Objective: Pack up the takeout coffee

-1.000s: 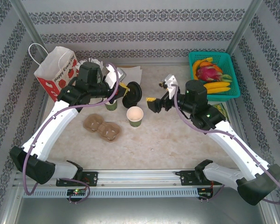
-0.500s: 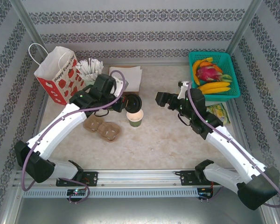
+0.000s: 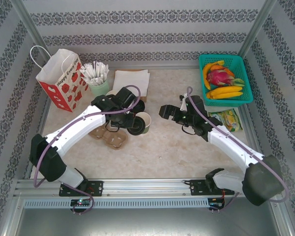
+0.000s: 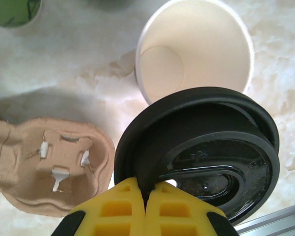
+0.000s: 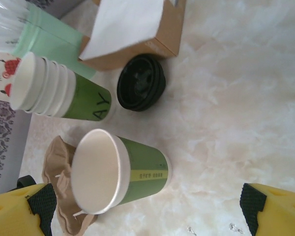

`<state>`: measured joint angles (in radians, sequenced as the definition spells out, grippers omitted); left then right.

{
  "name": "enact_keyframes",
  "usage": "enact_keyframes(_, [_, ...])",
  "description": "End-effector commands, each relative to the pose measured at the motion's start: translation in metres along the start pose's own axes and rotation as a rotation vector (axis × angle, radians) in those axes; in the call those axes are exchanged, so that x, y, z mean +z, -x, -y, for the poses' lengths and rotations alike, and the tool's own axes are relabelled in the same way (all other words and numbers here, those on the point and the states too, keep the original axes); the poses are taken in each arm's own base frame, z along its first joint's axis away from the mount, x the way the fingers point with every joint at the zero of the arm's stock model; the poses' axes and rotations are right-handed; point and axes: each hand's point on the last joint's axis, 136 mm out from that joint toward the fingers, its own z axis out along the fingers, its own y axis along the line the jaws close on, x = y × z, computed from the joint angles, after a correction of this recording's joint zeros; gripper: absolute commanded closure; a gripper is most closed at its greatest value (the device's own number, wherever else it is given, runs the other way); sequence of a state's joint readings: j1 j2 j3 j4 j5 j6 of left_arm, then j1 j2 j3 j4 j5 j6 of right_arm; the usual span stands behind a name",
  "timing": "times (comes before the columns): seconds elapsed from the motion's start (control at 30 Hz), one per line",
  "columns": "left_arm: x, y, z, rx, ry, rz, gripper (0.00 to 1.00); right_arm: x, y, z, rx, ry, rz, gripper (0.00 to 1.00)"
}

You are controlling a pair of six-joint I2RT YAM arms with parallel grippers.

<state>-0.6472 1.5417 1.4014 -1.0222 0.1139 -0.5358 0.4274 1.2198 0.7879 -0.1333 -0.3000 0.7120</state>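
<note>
A black lid [image 4: 201, 147] is pinched by its rim between the closed yellow fingers of the left gripper [image 4: 146, 191]. It is held tilted just over the near edge of the green cup [image 4: 194, 46], and part of the cup's mouth is overlapped by it in the left wrist view. The cup is seen upright and uncovered near the middle of the table [image 3: 177, 147], with a cardboard carrier [image 3: 110, 137] laid just beside it on the left. The right gripper [image 5: 146, 199] is held to the right of the cup, apart from it, with its jaws spread wide and nothing between them. Behind the cup, stacked cups [image 5: 59, 91], spare lids [image 5: 141, 82] and a napkin box [image 5: 132, 29] are grouped close together. A printed bag [image 3: 59, 78] is stood at the far left with a stick cup [image 3: 97, 81] beside it, and a fruit basket [image 3: 243, 96] is set at the far right.
</note>
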Motion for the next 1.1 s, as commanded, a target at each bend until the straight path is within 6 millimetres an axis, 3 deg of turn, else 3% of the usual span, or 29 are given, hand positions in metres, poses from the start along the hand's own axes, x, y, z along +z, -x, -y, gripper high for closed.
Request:
enact_keyframes(0.0, [0.004, -0.006, -0.007, -0.079, 0.087, -0.076, 1.00, 0.006, 0.002, -0.009, 0.017, 0.048, -0.018, 0.03])
enact_keyframes(0.37, [0.017, 0.014, 0.009, -0.123, 0.104, -0.136, 1.00, 0.029, -0.017, -0.021, -0.026, 0.150, -0.157, 0.07])
enact_keyframes(0.7, [0.019, 0.029, 0.006, -0.101, 0.163, -0.132, 1.00, 0.041, -0.022, -0.029, -0.031, 0.202, -0.223, 0.08])
enact_keyframes(0.83, [0.026, 0.034, 0.008, -0.106, 0.161, -0.139, 1.00, 0.046, -0.027, -0.032, -0.038, 0.220, -0.250, 0.16])
enact_keyframes(1.07, [0.034, 0.047, 0.013, -0.095, 0.149, -0.135, 1.00, 0.056, -0.035, -0.038, -0.037, 0.252, -0.289, 0.20])
